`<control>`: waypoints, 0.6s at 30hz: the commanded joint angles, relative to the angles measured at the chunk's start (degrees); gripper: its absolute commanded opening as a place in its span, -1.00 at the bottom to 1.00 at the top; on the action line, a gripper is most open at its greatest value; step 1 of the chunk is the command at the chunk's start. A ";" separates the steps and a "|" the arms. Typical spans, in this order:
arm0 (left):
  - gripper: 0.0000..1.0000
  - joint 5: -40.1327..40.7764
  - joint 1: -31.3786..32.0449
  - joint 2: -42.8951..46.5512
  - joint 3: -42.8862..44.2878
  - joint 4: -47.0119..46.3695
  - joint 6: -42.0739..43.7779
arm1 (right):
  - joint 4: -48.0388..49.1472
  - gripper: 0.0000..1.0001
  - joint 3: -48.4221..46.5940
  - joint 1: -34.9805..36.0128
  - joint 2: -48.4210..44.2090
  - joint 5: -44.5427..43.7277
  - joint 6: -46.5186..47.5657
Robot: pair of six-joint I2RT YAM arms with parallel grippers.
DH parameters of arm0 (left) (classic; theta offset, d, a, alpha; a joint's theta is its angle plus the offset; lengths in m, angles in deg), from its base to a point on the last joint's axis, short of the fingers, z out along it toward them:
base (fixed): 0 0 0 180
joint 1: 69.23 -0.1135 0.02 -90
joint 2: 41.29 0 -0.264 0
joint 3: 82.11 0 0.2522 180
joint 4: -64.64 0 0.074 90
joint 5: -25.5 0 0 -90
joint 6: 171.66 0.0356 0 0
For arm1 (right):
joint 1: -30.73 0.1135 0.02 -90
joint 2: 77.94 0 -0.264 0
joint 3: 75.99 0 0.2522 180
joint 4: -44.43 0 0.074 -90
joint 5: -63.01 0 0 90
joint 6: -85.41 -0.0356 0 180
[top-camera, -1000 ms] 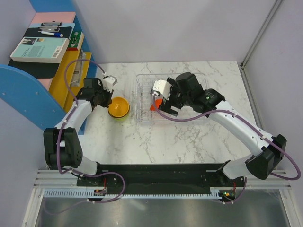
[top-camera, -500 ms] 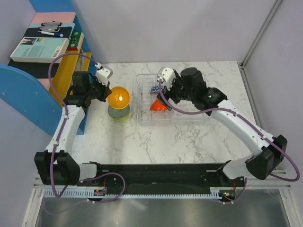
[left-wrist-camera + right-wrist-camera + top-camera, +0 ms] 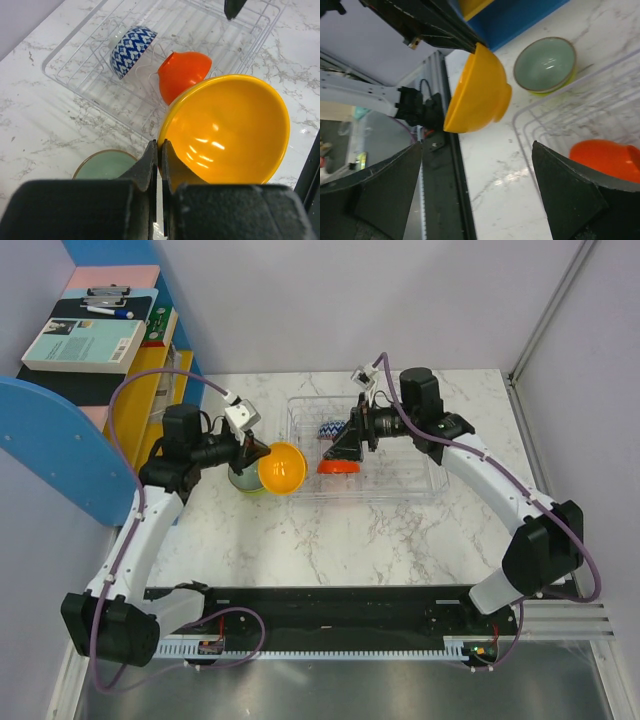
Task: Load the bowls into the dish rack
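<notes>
Marble table (image 3: 330,540): left tool (image 3: 160,146) pinches yellow-orange bowl (image 3: 230,130) rim beside dish rack (image 3: 190,25).

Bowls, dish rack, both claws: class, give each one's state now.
dish rack: holds two bowls.
red-orange bowl: inside it, tilted.
zigzag bowl: inside it, on its side.
yellow-orange bowl: held aloft, tilted.
left claw: shut on yellow-orange bowl's rim.
right claw: open, empty.
mint bowl: upright on table.

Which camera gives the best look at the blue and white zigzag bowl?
The left wrist view: the zigzag bowl shows nearly whole, tipped on its side in the dish rack. The top external view shows only a sliver of it beside the right arm. The right wrist view misses it.
</notes>
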 commanded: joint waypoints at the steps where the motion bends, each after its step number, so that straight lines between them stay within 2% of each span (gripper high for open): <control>1: -0.96 1.51 2.16 2.48 0.14 -6.52 -1.71 | 14.26 0.95 2.71 -0.05 1.90 13.62 -15.37; 18: -0.96 4.86 7.09 3.27 0.40 -10.49 -3.82 | 25.53 0.95 7.37 0.56 5.24 13.64 -24.09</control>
